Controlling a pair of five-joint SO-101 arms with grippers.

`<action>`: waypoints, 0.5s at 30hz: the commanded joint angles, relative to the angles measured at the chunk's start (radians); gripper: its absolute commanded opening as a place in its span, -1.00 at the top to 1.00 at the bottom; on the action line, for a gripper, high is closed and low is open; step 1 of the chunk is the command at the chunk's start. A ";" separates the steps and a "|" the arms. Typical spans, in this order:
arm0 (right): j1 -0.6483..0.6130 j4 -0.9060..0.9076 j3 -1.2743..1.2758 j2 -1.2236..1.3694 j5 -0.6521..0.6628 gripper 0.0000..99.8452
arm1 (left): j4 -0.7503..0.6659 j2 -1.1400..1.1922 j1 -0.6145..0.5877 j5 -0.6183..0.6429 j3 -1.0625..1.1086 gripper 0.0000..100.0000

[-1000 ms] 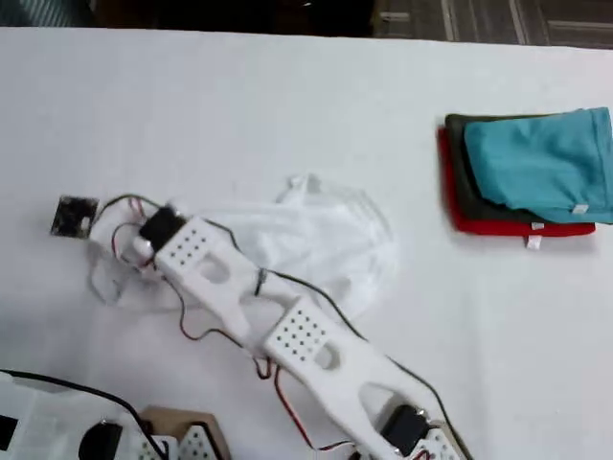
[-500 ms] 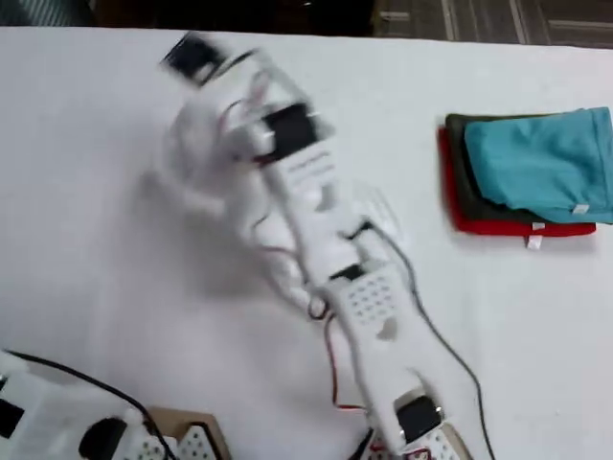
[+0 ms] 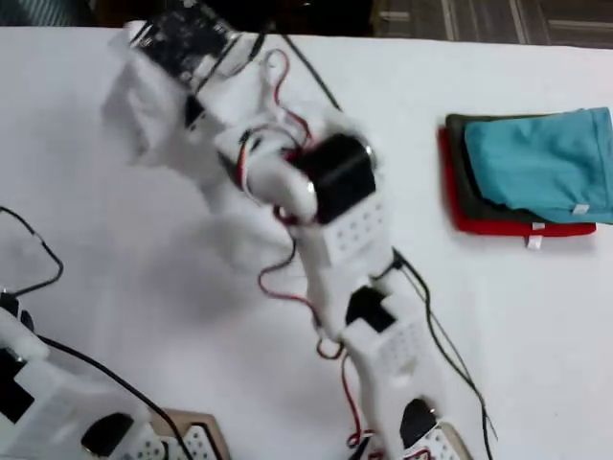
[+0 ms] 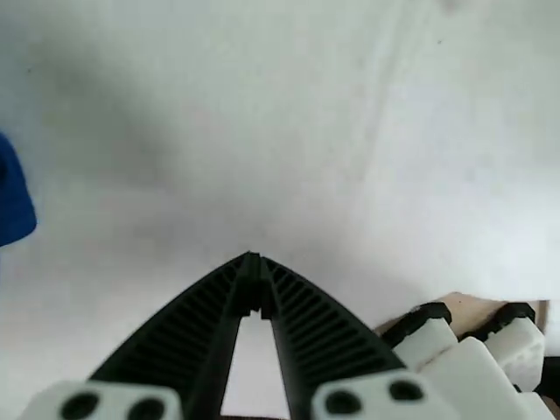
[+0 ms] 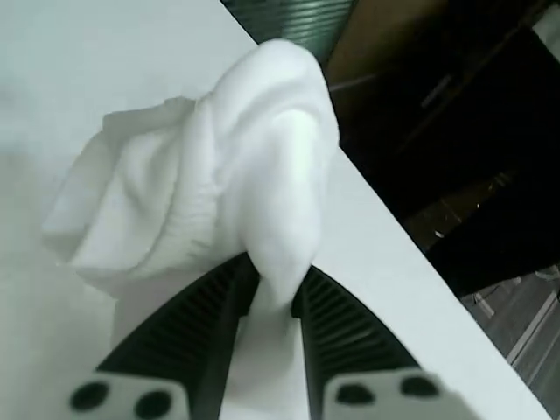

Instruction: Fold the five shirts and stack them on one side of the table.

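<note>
A white shirt [image 5: 219, 175] hangs bunched from my right gripper [image 5: 271, 278], which is shut on a fold of it. In the high view the right arm [image 3: 335, 220] stretches from the near edge to the far left, with the white shirt [image 3: 144, 101] lifted off the table beneath its wrist. Folded shirts lie stacked at the right: a teal one [image 3: 541, 163] on top, a dark one [image 3: 458, 168] under it, a red one [image 3: 517, 228] at the bottom. My left gripper [image 4: 252, 267] is shut and holds nothing, low over the bare white table [image 4: 289, 131].
The left arm's base [image 3: 57, 412] sits at the near left corner with black cables. A blue object [image 4: 10, 203] shows at the edge of the left wrist view. A tan block [image 3: 187, 426] lies at the near edge. Past the table's far edge the room is dark.
The right arm has swung from the near left up toward the far left, lifting the white shirt off the table. The left arm has come further into view at the near left.
</note>
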 commanded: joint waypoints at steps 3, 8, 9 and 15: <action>-0.005 -0.024 -0.038 -0.180 -0.011 0.96 | -0.012 -0.043 0.017 0.003 -0.001 0.95; 0.085 0.004 -0.037 -0.186 -0.160 0.96 | -0.008 -0.044 0.032 0.005 -0.001 0.95; 0.107 0.015 -0.037 -0.170 -0.199 0.96 | -0.006 -0.044 0.041 0.011 -0.001 0.95; 0.257 0.019 0.035 0.008 -0.293 0.96 | -0.002 -0.049 0.118 0.101 -0.001 0.95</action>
